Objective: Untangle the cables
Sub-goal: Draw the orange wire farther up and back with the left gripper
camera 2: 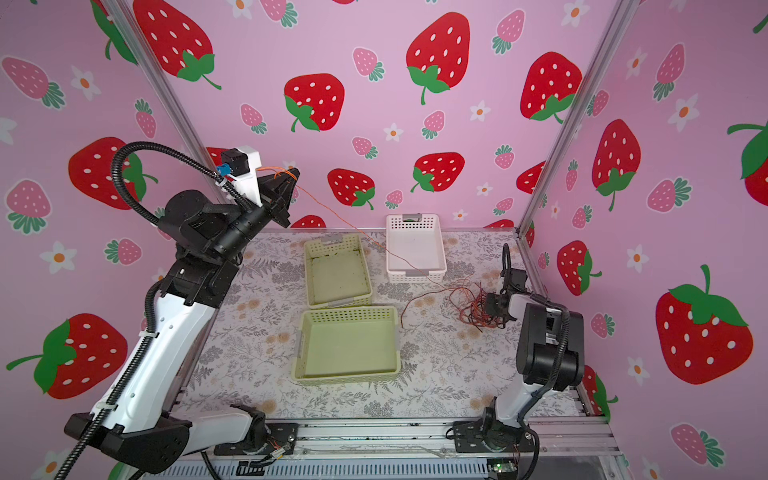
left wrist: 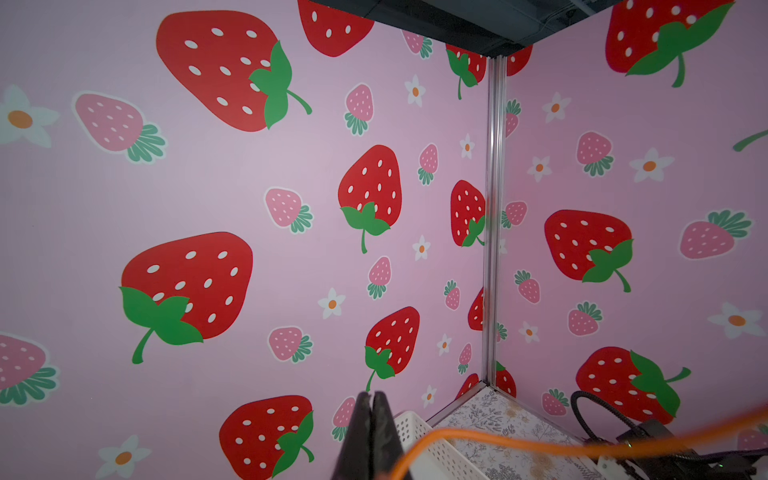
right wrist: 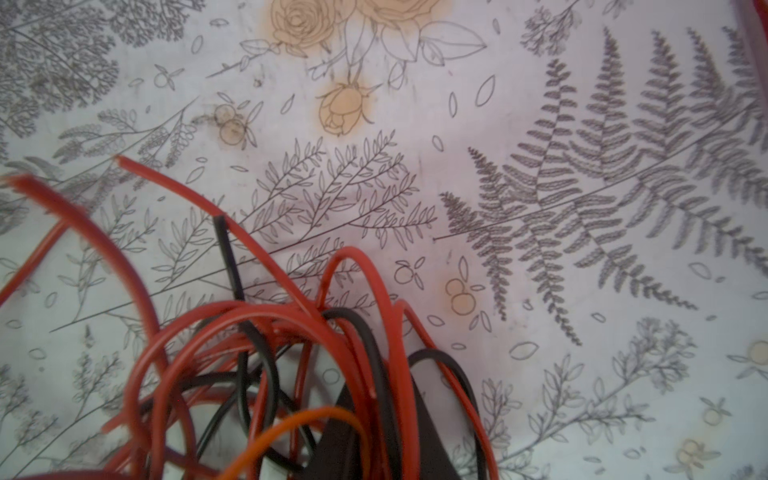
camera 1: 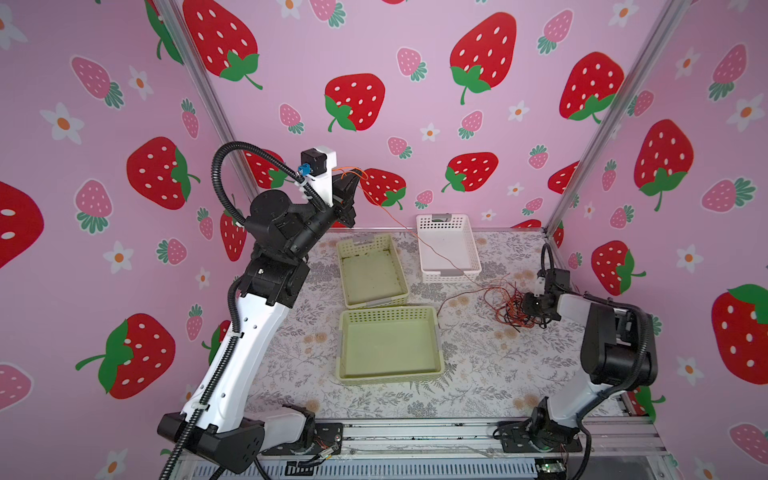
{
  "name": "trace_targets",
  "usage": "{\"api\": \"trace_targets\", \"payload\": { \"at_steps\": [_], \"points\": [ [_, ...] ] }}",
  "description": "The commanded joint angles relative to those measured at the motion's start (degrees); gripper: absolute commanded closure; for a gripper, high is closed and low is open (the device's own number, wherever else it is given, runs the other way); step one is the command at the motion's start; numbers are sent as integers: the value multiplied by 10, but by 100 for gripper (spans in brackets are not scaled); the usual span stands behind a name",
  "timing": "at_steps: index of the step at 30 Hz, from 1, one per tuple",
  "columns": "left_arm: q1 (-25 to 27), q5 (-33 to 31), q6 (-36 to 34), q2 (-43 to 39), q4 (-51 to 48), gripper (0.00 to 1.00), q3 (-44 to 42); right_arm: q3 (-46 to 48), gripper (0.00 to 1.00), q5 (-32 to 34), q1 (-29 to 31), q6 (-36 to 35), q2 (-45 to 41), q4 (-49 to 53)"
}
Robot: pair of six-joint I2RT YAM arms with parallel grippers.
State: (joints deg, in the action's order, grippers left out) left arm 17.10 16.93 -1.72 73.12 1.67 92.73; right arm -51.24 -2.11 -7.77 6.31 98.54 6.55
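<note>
Left pincer, closed, holds the limp, light orange cable aloft. Right pincer sits in the tangle, its state unclear. I'd grip one strand.

Tangled heap of thin red, black and orange wires on floral tabletop, one orange wire rising taut from it

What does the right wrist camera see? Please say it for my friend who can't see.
A tangle of thin red, black and orange cables lies on a table cover printed with grey ferns and peach roses. The right gripper sits among the loops.
</note>
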Motion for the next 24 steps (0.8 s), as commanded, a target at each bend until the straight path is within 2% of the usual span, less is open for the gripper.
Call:
{"api": "trace_targets", "payload": {
  "at_steps": [1, 11, 24],
  "points": [
    [-21, 4, -4, -19, 1, 100, 14, 6, 82, 25, -15, -9, 30, 34],
    [-59, 17, 5, -24, -8, 100, 21, 1, 82, 28, -23, -11, 49, 35],
    [-171, 48, 38, -20, -19, 100, 61, -10, 82, 27, -34, -14, 82, 34]
  ]
}}
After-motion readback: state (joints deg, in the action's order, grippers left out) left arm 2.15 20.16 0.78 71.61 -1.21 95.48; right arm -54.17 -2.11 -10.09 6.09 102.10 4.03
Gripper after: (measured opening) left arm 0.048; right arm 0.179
